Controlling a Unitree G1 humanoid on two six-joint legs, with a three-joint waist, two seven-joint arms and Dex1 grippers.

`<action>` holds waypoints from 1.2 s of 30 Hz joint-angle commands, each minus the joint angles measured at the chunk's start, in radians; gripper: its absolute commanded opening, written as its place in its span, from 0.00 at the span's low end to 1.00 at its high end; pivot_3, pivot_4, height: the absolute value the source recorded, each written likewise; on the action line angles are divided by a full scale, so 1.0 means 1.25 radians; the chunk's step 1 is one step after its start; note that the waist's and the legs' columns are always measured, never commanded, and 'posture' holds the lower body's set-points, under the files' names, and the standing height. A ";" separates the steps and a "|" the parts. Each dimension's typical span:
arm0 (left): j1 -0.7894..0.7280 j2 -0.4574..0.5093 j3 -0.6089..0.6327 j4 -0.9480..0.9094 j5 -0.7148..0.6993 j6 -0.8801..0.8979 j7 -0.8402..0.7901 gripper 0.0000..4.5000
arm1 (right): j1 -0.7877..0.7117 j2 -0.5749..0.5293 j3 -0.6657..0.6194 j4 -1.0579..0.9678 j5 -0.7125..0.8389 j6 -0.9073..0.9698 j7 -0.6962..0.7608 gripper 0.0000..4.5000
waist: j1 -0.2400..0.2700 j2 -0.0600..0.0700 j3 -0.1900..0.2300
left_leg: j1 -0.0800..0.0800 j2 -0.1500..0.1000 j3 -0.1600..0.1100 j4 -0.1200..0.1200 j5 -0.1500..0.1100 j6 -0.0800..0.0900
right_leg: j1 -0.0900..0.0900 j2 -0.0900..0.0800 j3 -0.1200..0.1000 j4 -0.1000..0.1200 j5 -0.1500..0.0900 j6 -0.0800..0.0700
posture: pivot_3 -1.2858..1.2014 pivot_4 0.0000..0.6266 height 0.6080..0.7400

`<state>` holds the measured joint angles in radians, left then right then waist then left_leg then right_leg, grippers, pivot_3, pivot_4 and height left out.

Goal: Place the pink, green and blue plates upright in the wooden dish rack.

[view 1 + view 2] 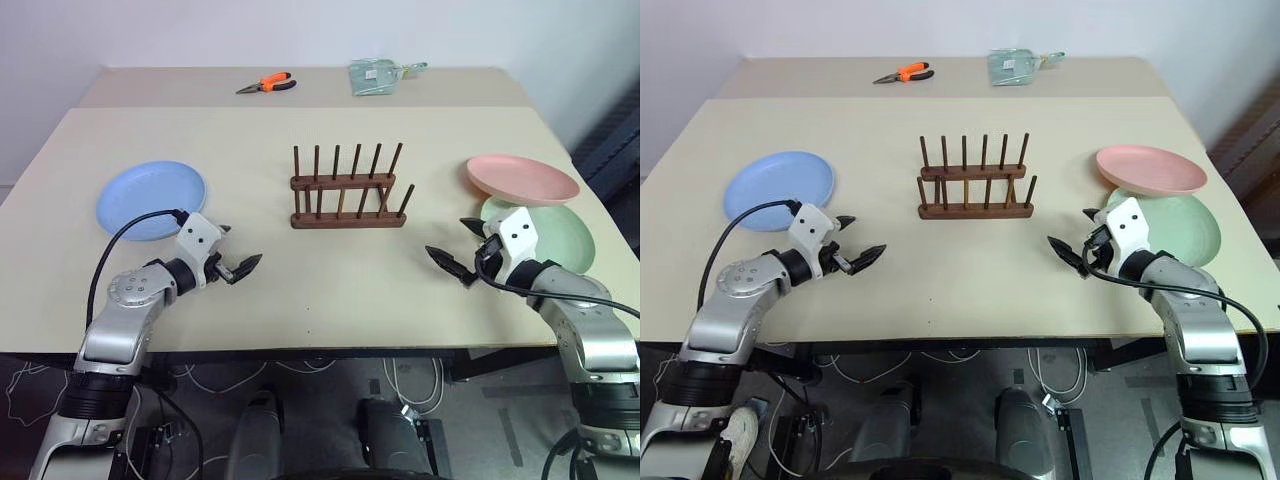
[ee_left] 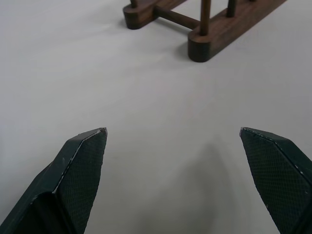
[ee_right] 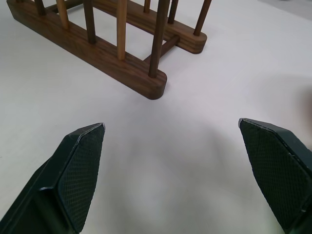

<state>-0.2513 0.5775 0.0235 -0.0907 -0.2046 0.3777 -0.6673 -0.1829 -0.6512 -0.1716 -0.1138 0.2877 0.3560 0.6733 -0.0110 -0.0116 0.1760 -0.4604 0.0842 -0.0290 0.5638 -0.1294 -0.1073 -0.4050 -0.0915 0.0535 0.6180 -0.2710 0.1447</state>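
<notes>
The wooden dish rack (image 1: 348, 188) stands empty in the middle of the table; its rail ends also appear as the rack (image 2: 204, 41) and the rack (image 3: 141, 80). A light blue plate (image 1: 151, 199) lies flat at the left. At the right, the pink plate (image 1: 522, 178) rests tilted on the far rim of the green plate (image 1: 555, 235). My left gripper (image 1: 234, 255) hovers open just right of the blue plate, empty. My right gripper (image 1: 458, 247) is open too, just left of the green plate, holding nothing.
Orange-handled pliers (image 1: 266, 84) and a clear bag (image 1: 375, 76) lie at the back of the table (image 1: 330, 290). A black cable loops from each wrist. Bare tabletop lies between both grippers and the rack.
</notes>
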 commanded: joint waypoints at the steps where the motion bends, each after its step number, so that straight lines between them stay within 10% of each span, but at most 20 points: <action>1: -0.024 0.000 0.004 -0.030 0.001 0.008 0.008 0.99 | -0.022 0.000 -0.006 -0.018 -0.010 -0.016 -0.014 1.00 | 0.000 0.000 0.000 | 0.000 0.000 0.000 0.000 0.000 0.000 | 0.000 0.000 0.000 0.000 0.000 0.000 | 0.52 0.24 1.00; 11: -0.093 -0.004 -0.059 0.098 0.019 -0.024 -0.073 0.99 | -0.022 0.016 0.000 -0.070 0.022 0.026 -0.019 1.00 | 0.002 0.000 0.000 | 0.000 0.000 0.000 0.002 0.001 0.001 | 0.001 0.000 0.000 0.002 0.000 0.000 | 0.52 0.24 1.00; 22: -0.518 -0.182 -0.171 0.816 0.142 -0.337 -0.200 0.99 | 0.035 0.046 0.003 -0.167 -0.014 0.041 -0.103 1.00 | 0.021 0.000 0.000 | -0.002 0.000 -0.001 0.009 -0.001 0.003 | 0.003 0.000 0.000 0.002 0.000 0.000 | 0.52 0.24 1.00; 30: -0.614 -0.279 -0.172 1.015 0.193 -0.431 -0.225 0.99 | 0.132 0.046 -0.025 -0.288 -0.004 0.088 -0.143 1.00 | 0.020 0.000 0.000 | -0.001 0.000 -0.001 0.010 -0.001 0.004 | 0.005 0.000 -0.001 0.003 -0.001 0.002 | 0.52 0.24 1.00; 36: -0.598 -0.277 -0.170 1.020 0.203 -0.462 -0.268 0.36 | 0.147 0.045 -0.019 -0.310 -0.010 0.100 -0.154 1.00 | 0.019 0.000 0.000 | -0.001 0.000 -0.001 0.010 -0.001 0.004 | 0.006 0.000 -0.001 0.003 -0.001 0.002 | 0.52 0.24 1.00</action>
<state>-1.0189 0.2267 -0.1799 1.1735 0.0222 -0.1944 -0.9950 0.0065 -0.5927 -0.1786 -0.4532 0.2771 0.4822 0.4885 0.0126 -0.0120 0.1757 -0.4609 0.0837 -0.0303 0.5768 -0.1311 -0.1029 -0.3973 -0.0909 0.0522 0.6214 -0.2717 0.1468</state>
